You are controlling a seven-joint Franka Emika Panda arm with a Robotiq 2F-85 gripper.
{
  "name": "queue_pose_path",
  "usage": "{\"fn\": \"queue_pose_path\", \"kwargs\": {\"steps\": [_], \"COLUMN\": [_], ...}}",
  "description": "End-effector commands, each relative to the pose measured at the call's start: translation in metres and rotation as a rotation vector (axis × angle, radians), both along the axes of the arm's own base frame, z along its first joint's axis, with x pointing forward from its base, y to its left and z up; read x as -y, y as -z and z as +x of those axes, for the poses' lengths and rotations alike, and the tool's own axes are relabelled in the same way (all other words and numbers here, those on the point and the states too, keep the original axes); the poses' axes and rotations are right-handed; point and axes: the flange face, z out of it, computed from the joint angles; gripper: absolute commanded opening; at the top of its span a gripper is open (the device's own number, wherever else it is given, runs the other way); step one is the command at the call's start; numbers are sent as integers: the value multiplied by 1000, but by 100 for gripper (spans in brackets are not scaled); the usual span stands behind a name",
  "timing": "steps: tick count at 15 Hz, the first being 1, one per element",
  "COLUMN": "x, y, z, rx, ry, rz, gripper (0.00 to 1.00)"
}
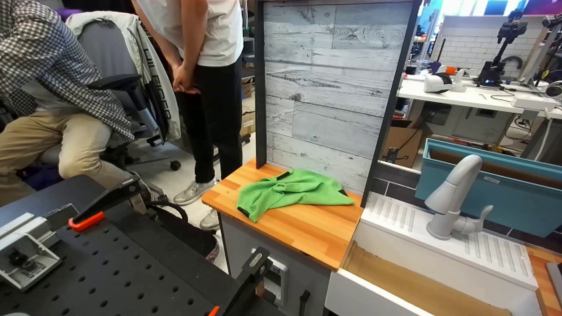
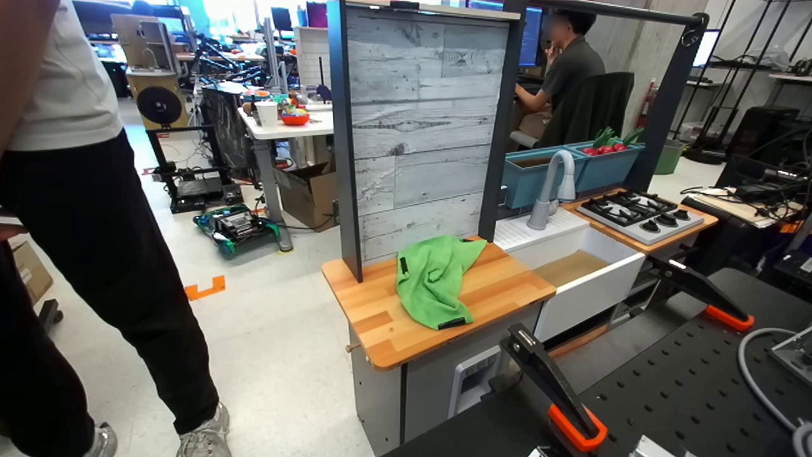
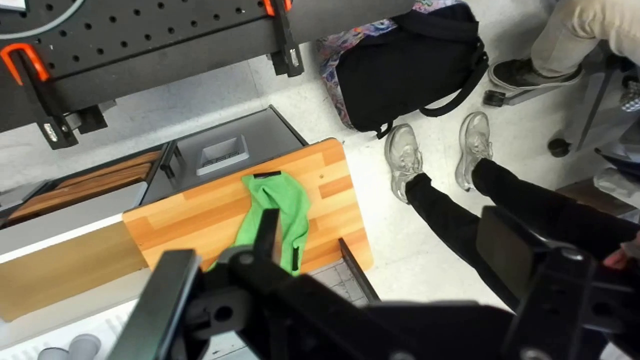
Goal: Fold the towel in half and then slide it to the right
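Note:
The green towel (image 1: pixel 298 191) lies crumpled and uneven on the wooden countertop (image 1: pixel 316 228), with black patches at its edges. The towel also shows in an exterior view (image 2: pixel 434 276), against the foot of the plank panel. In the wrist view the towel (image 3: pixel 282 200) lies below and partly behind one finger, which hides some of it. My gripper (image 3: pixel 387 240) is open, its fingers wide apart with nothing between them. It is high above the countertop (image 3: pixel 185 215), apart from the towel. The gripper and arm are out of view in both exterior views.
A grey plank panel (image 1: pixel 325 87) stands at the back of the countertop. A white sink (image 1: pixel 386 289) with a faucet (image 1: pixel 454 193) adjoins one side, with a stove (image 2: pixel 641 212) beyond. A black perforated table (image 1: pixel 131 272) with clamps stands in front. A person (image 3: pixel 450 215) stands close by.

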Motion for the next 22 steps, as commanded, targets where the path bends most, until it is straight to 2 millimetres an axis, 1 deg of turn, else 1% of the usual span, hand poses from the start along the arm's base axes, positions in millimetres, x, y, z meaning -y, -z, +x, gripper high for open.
{"fn": "queue_pose_path", "kwargs": {"steps": [1, 6, 8, 12, 15, 17, 18, 19, 20, 22], "x": [19, 46, 54, 61, 60, 60, 57, 57, 57, 56], "y": [43, 112, 141, 192, 230, 251, 233, 242, 245, 242], "z": [33, 66, 77, 98, 112, 120, 105, 107, 107, 107], "rx": [-25, -46, -66, -90, -119, -134, -142, -154, -159, -154], "ry": [-31, -69, -141, -289, -424, -505, -434, -442, -442, -441], "rz": [-63, -173, -203, -231, -202, -196, -197, -192, -191, -193], "gripper": [100, 100, 100, 100, 100, 100, 100, 100, 100, 100]}}
